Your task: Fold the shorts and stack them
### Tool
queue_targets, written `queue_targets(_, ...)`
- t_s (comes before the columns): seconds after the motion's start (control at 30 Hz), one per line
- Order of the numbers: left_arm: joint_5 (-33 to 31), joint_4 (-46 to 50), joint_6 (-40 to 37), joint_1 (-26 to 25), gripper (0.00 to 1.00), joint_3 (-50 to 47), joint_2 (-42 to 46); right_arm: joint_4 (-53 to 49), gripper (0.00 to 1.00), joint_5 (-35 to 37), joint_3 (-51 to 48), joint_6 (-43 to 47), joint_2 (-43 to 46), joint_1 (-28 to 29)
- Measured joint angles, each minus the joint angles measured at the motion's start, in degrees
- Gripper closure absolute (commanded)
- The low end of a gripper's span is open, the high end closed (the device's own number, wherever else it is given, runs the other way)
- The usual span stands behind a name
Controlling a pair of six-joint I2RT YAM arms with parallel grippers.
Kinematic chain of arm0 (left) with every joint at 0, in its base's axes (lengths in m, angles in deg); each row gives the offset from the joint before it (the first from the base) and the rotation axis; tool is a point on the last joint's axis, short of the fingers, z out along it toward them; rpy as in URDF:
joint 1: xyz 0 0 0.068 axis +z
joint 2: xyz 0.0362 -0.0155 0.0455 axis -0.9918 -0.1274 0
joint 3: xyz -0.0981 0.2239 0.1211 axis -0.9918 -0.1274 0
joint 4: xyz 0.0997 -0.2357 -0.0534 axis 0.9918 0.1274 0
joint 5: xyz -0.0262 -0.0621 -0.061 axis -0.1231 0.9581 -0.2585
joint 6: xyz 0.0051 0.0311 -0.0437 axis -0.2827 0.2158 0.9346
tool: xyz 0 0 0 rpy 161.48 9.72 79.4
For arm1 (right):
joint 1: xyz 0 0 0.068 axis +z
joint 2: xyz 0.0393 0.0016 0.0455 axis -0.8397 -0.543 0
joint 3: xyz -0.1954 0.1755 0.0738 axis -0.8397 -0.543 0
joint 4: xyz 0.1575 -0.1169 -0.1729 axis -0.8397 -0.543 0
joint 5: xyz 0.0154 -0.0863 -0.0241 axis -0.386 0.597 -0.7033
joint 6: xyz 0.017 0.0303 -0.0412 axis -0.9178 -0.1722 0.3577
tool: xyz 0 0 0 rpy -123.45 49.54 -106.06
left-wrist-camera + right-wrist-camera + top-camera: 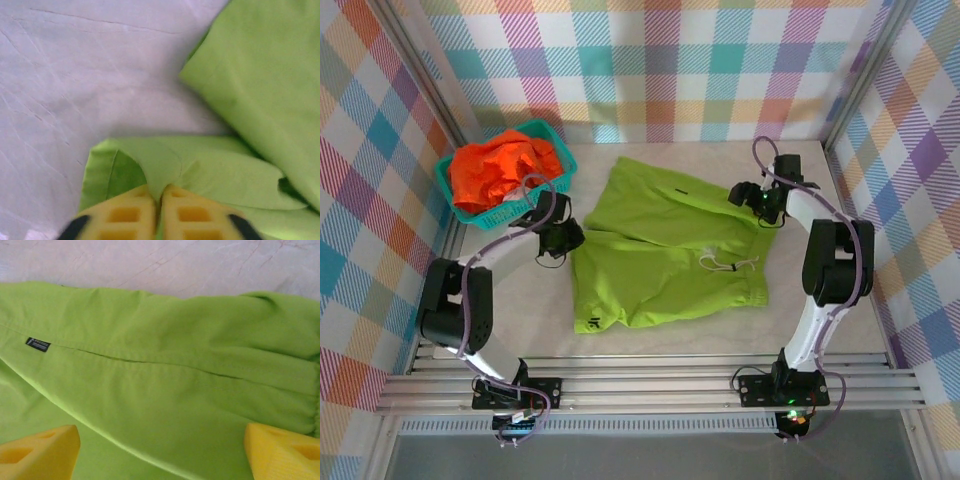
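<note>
top external: the lime green shorts (660,250) lie flat in the middle of the desk (670,340), long axis running left to right. the gathered waist and white drawstring (728,264) point right. the two leg openings point left, and the far leg angles toward the back wall. the cloth is smooth with a few soft creases. the orange shorts (505,165) sit bunched in the teal basket (498,212) at the far left corner. the left arm (470,290) bends forward and inward, and the left jaws are down at the left edge of the green cloth, between the legs. the right arm (830,260) reaches forward with its elbow raised, and the right jaws are over the far right part of the shorts, near the waist.

left wrist: the yellow fingers (125,215) stand nearly together. a fold of the green hem rises into the thin gap, so the left jaws pinch the lime green shorts. bare desk lies beyond, and the other leg crosses at the right.

right wrist: the right jaws stand wide, one yellow finger (40,447) at each lower corner, holding nothing above the green cloth. a seam runs across it, with a small black label (38,344) at the left and gathered cloth at the right edge.
</note>
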Motion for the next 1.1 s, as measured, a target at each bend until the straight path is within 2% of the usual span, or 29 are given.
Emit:
queue_targets(0.07, 1.09, 0.11, -0.96, 1.16, 0.42, -0.11, -0.09, -0.33, 0.15, 0.24, 2.71, 0.00, -2.84, -0.22)
queue_targets(0.13, 2.16, -0.72, -0.96, 1.51, 0.25, -1.03, 1.57, -1.20, 0.15, 0.24, 5.46, -0.02, -5.46, -0.37)
queue_targets(0.23, 3.78, -0.57, -0.83, 0.59, 0.13, -2.97, 7.04, -1.84, 0.15, 0.20, 9.99, -0.02, -9.79, -0.48)
queue_targets(0.37, 4.09, -0.39, -0.42, -5.07, 0.05, -3.72, 14.60, -5.55, 0.15, -0.13, 18.01, -0.07, -16.35, -0.66)
queue_targets(0.47, 5.01, -0.48, 0.55, -10.32, 0.03, -6.16, 18.32, -7.76, 0.15, -1.25, 23.41, -0.20, -19.23, -1.01)
queue_targets(0.63, 4.94, 1.16, 2.84, -12.85, 0.04, -13.33, 20.83, -8.13, 0.12, -3.82, 21.05, -1.31, -16.04, -1.09)
queue_targets(0.83, 3.37, 8.02, 6.54, -12.90, 0.15, -19.39, 27.61, -5.03, 0.11, -5.35, 7.15, -3.21, 0.35, -0.74)
queue_targets(1.0, 2.86, 12.55, 12.02, -13.11, 0.24, -23.76, 35.98, -0.50, 0.11, -6.34, -8.02, -6.40, 17.75, -0.39)
queue_targets(1.1, 3.19, 15.15, 15.47, -13.66, 0.29, -26.27, 39.12, 0.87, 0.11, -6.34, -16.04, -8.35, 24.79, -0.28)
